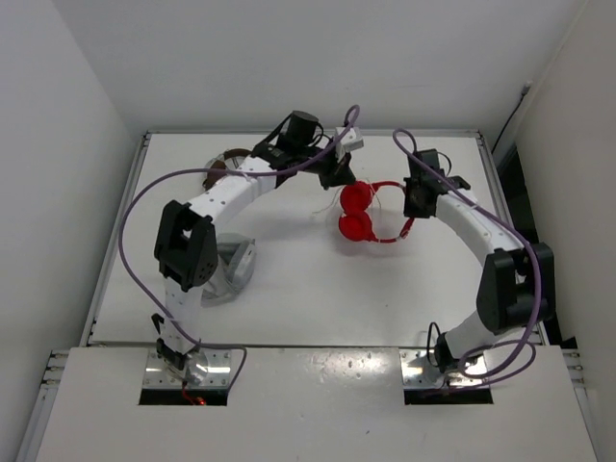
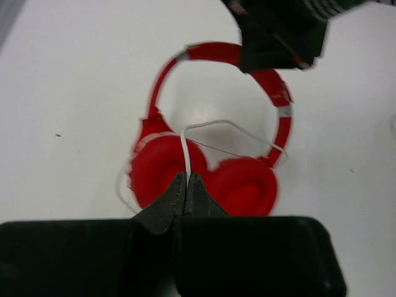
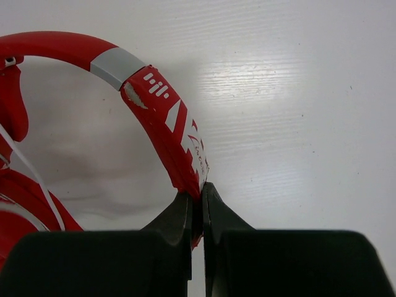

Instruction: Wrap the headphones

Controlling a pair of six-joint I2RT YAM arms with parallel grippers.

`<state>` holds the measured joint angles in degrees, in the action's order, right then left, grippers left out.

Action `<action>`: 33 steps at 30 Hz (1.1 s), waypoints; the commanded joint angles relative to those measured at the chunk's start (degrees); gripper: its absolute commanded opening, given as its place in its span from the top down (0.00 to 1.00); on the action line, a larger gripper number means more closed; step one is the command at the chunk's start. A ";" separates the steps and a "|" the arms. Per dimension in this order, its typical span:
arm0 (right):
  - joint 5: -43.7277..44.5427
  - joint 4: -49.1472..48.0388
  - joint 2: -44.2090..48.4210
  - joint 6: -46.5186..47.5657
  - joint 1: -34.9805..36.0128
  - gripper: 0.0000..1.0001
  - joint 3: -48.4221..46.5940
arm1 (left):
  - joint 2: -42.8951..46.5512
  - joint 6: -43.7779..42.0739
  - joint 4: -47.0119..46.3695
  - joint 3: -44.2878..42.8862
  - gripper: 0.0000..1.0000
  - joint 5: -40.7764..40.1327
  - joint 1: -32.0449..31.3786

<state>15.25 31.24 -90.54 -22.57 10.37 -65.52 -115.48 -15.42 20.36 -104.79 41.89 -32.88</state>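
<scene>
Top external: red headphones (image 1: 370, 214) held up above the white surface (image 1: 308, 298), right of centre, between the tips of the two arms.
Left wrist: left end effector (image 2: 187, 184) together, pinching the thin white cable (image 2: 185, 148) directly over the two ear cups (image 2: 244, 185).
Right wrist: right end effector (image 3: 199, 199) clamped on the red headband (image 3: 162, 102), at its lettered section.

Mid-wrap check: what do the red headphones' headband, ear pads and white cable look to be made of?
Headband: likely hard plastic, glossy red with printed white marks; a chipped edge beside the grey band. Ear pads: matte red, seemingly soft cushioning, though blurred. Cable: thin, white, flexible, probably rubber-coated; it bends in loose loops.
</scene>
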 commanded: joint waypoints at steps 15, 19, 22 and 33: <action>0.41 -7.69 11.70 8.59 5.80 1.00 7.33 | -11.07 3.38 -8.22 -15.79 1.00 -19.90 5.98; -0.91 -7.69 14.16 9.82 5.80 1.00 9.35 | -12.75 4.70 -10.60 -18.24 1.00 -27.72 7.48; -1.45 -7.69 15.56 10.97 6.94 1.00 10.40 | -14.42 6.10 -10.60 -19.57 1.00 -32.21 9.07; -5.84 -4.88 19.53 12.11 4.31 1.00 11.55 | -13.11 6.20 -11.75 -14.40 1.00 -36.97 14.25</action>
<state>11.66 25.58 -73.67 -11.49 15.86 -54.00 -130.19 -8.56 12.45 -120.57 9.30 -20.40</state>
